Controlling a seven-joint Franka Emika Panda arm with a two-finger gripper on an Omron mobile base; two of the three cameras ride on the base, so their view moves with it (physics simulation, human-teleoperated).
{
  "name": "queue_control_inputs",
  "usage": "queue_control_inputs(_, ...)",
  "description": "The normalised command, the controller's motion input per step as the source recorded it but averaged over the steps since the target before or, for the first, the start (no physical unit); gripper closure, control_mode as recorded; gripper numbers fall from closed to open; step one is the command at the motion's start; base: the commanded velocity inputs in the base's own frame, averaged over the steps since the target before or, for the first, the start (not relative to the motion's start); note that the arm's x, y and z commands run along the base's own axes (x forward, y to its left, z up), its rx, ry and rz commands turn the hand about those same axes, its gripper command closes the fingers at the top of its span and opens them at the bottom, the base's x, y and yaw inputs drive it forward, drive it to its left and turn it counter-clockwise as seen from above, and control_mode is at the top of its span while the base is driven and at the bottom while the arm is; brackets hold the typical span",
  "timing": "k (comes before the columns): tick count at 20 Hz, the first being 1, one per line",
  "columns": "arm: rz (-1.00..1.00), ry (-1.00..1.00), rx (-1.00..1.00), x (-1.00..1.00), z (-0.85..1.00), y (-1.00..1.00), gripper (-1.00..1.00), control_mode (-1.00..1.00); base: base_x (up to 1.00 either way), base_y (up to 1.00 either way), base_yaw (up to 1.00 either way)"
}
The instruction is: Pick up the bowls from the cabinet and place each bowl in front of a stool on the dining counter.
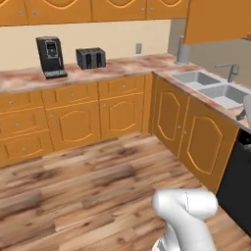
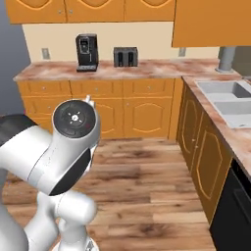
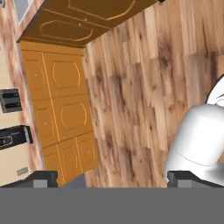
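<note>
My gripper [image 3: 114, 178] is open, its two dark fingertips [image 3: 46, 178] spread wide with nothing between them. It looks down on the wooden floor [image 3: 144, 87] and a row of arched-panel base cabinets [image 3: 65, 109]. A flat plain orange wall cabinet door [image 1: 215, 19] hangs at the upper right above the sink, and it also appears in the right base view [image 2: 211, 22]. It looks open but I cannot see inside it. The bowls, the stools and the dining counter are out of view.
A marbled counter [image 1: 122, 66] runs along the back wall with a black coffee machine [image 1: 51, 57] and a toaster [image 1: 91, 58]. The steel sink [image 1: 215, 88] and a grey cylinder [image 1: 182, 51] sit on the right-hand counter, with a black appliance front [image 1: 240, 186] below. Open wooden floor [image 1: 88, 191] lies ahead.
</note>
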Motion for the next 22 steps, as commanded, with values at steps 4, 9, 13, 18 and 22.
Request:
queue_control_inputs(4,0.0,0.0,0.0,0.0,0.0,0.0,-1.0,1.0,0.9,0.31,-0.57)
queue_control_inputs(9,0.0,0.0,0.0,0.0,0.0,0.0,-1.0,1.0,1.0,0.53,-0.46)
queue_control_inputs(13,0.0,0.0,0.0,0.0,0.0,0.0,-1.0,1.0,0.8,0.15,-0.64)
queue_control_inputs(18,0.0,0.0,0.0,0.0,0.0,0.0,-1.0,1.0,0.58,0.15,-0.73)
queue_control_inputs(22,0.0,0.0,0.0,0.0,0.0,0.0,-1.0,1.0,0.55,0.14,-0.73)
